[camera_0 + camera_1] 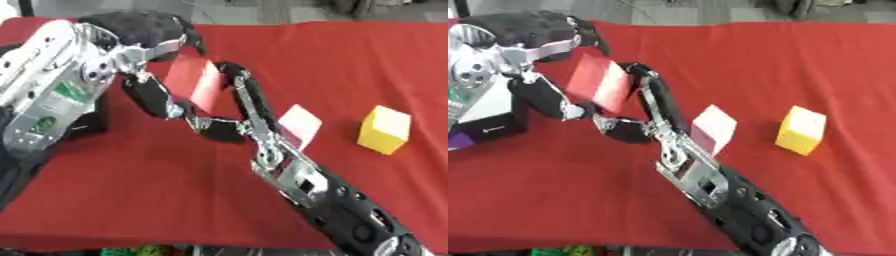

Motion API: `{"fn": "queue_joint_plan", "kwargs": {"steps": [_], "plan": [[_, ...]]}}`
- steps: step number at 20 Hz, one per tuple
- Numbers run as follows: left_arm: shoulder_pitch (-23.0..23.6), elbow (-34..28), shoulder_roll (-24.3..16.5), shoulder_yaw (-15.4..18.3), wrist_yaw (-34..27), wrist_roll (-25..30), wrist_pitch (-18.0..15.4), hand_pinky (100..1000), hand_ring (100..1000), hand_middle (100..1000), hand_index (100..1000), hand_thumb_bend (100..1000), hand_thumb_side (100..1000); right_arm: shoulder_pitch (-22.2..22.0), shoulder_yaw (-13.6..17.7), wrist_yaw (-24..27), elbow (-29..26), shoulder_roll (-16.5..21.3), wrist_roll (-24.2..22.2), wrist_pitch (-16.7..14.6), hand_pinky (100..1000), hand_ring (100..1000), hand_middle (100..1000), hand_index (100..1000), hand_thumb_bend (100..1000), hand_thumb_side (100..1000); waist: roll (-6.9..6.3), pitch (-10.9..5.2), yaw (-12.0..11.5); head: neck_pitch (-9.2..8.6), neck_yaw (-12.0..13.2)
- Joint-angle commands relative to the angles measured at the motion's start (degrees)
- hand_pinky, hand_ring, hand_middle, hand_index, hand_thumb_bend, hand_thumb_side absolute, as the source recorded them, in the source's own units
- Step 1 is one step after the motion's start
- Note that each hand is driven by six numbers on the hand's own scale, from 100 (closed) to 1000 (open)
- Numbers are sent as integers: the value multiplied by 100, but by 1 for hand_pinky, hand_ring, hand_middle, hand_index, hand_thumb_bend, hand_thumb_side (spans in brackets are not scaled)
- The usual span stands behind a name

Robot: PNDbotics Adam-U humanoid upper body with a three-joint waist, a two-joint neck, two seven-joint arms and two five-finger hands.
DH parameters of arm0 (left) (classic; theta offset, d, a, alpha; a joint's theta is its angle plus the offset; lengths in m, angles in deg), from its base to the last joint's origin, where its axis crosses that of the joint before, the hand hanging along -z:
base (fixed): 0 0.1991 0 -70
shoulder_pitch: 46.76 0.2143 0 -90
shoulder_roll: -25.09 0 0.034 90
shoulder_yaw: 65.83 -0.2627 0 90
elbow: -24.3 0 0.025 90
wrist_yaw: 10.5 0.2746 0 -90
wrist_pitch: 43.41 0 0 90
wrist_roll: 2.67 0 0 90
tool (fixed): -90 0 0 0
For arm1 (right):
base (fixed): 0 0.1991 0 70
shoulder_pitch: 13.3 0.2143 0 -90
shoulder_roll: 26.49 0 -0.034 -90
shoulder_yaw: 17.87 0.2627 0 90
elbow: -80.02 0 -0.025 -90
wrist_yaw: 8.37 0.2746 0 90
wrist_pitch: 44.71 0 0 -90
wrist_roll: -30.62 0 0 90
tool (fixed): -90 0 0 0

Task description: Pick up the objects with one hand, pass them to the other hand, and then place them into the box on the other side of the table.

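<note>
Right arm [341, 205] lay nearest, entering from the near right corner and reaching far-left across the red table [350, 65]. Right hand [645, 112] was curled on the red block [598, 82], fingers up its right face, thumb under the near edge. Left hand [149, 75] came from the left and also closed on the block: fingers over the top, thumb down the left face. Block was held tilted, off the table, between both hands at far left. Box [483, 117] sat at the left edge, just left of the hands; dark wall, pale inside, mostly hidden by the left arm. Pink block [713, 127] rested on the table just right of the right forearm. Yellow block [801, 130] stood further right, apart from the pink one.
</note>
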State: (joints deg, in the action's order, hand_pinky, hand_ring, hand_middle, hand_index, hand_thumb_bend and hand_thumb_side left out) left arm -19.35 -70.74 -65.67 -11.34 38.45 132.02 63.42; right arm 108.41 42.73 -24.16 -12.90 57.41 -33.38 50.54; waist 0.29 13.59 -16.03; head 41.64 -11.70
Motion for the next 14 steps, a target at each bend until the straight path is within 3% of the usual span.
{"fn": "queue_joint_plan", "kwargs": {"steps": [1, 14], "plan": [[-80, 1, -31, 25, 41, -64, 0, 930, 909, 838, 863, 378, 191, 55, -4, 36, -116, 70, -51, -50, 787, 482, 481, 526, 100, 175, -11, -102, 4, -30, 21], [-52, 222, 37, 0, 142, -97, -48, 914, 893, 805, 860, 340, 178, 47, -26, 1, -79, 75, -140, -242, 785, 476, 475, 520, 100, 161, -6, -103, 19, -26, 46]]}}
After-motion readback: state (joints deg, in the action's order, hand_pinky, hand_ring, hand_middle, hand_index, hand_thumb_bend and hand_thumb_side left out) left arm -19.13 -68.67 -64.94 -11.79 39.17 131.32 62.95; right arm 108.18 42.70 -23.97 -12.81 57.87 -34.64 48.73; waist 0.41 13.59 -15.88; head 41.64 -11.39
